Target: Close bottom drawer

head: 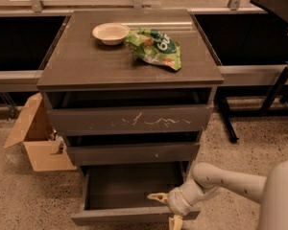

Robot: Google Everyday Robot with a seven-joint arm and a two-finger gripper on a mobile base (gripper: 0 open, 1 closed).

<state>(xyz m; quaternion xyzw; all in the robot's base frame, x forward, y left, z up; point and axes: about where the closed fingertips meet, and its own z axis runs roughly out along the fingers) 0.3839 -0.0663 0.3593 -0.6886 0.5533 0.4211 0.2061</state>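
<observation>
Speckled floor point(24, 200) is lying under a dark cabinet. Low down, the pincer point(166, 209) is sitting open at the right end of the bottom drawer point(120, 217), which is sticking out. One finger is reaching inside and the other is pointing down by its front. Higher up, a bowl point(110, 33) and a green bag point(156, 47) are resting on the worktop point(81, 68).

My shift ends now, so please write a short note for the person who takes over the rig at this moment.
The gripper is open at the right end of the bottom drawer front, one finger inside the box, one outside.
The bottom drawer stands pulled far out of the cabinet.
Done: gripper brought to the front panel.
Left: push the drawer fully in.
The bowl and green bag lie on top.
</observation>
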